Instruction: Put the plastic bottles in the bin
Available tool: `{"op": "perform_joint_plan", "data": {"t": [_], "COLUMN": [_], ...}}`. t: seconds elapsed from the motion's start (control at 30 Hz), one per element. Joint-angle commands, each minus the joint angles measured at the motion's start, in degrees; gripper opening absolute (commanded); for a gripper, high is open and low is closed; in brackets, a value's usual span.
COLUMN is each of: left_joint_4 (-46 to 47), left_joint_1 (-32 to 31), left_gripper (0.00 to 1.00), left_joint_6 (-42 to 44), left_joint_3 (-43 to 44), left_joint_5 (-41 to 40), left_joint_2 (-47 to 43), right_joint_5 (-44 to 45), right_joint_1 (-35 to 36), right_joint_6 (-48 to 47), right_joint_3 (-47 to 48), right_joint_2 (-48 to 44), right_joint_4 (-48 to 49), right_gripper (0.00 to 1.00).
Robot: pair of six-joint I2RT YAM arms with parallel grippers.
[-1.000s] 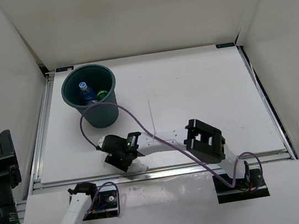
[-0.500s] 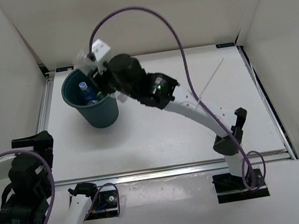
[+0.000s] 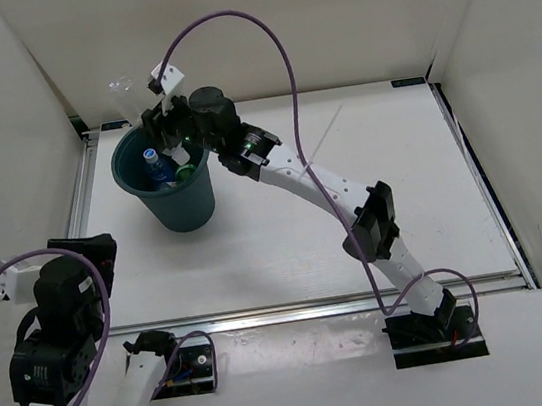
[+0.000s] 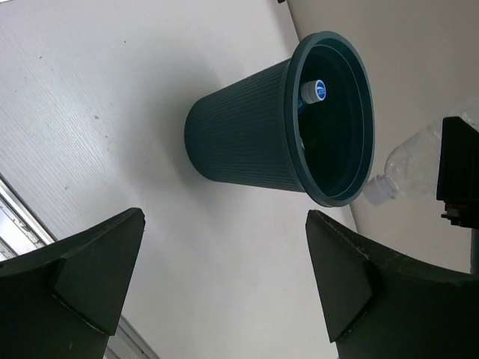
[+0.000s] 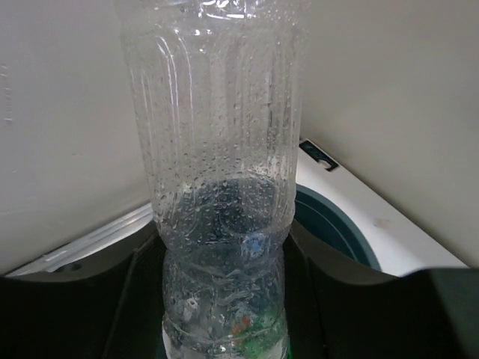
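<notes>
The dark teal bin stands at the far left of the table and also shows in the left wrist view. A blue-labelled bottle and a green-tinted bottle lie inside it. My right gripper is opening around a clear plastic bottle tilted over the bin's far rim. In the right wrist view the bottle fills the space between the fingers, with the bin rim below. In the left wrist view its white cap hangs by the rim. My left gripper is open and empty.
White walls enclose the table on the far, left and right sides. A purple cable arcs over the right arm, which stretches diagonally across the table. My left arm is raised off the table's near left corner.
The right arm went from folded at the front edge to reaching over the bin; in the last half second it shifted slightly left. The left arm came down and moved a little right.
</notes>
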Motion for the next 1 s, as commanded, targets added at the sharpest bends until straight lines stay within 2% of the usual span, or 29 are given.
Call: {"op": "perform_joint_plan", "data": {"t": [0.0,0.03,0.07,0.2,0.27,0.37,0.47,0.67,0.77,0.8,0.97], "left_joint_4": [-3.8,-3.8,-3.8,-3.8,-3.8,-0.9,3.5,4.0,4.0,4.9,12.4], "left_joint_1": [-0.3,-0.3,-0.3,-0.3,-0.3,-0.3,-0.3,-0.3,-0.3,-0.3,-0.3], "left_gripper": [1.0,1.0,1.0,1.0,1.0,1.0,1.0,1.0,1.0,1.0,1.0], "left_joint_6": [1.4,1.4,1.4,-1.2,-2.2,-0.3,4.2,4.8,4.3,3.7,6.9], "left_joint_3": [1.6,1.6,1.6,0.2,-0.3,-2.3,-5.8,-16.4,-21.4,-22.3,-28.7], "left_joint_5": [0.9,0.9,0.9,-0.5,-2.9,-5.7,-6.3,-7.4,-9.6,-11.5,-21.5], "left_joint_2": [1.7,1.7,1.7,1.7,1.2,-0.1,-1.8,-4.7,-6.3,-6.9,-5.8], "right_joint_5": [-6.3,-6.9,-6.9,-1.3,0.7,4.3,0.5,-5.8,-5.8,-5.3,1.9], "right_joint_1": [-0.8,-1.3,-2.1,-3.9,-5.8,-9.4,-13.5,-15.4,-15.4,-15.4,-15.9], "right_joint_6": [2.1,3.4,5.4,9.1,12.2,19.9,23.4,15.2,12.6,12.6,12.0], "right_joint_3": [2.0,1.3,0.8,-3.0,-3.7,-3.7,-8.3,-19.8,-27.2,-29.5,-41.7], "right_joint_2": [-0.7,-0.7,-0.7,-5.6,-8.8,-12.6,-18.7,-34.8,-43.5,-47.8,-57.2], "right_joint_4": [10.4,10.4,9.9,6.2,1.4,-11.3,-20.5,-30.5,-34.6,-35.4,-41.8], "right_gripper": [0.62,0.92,1.0,1.0,1.0,1.0,1.0,1.0,1.0,1.0,1.0]}}
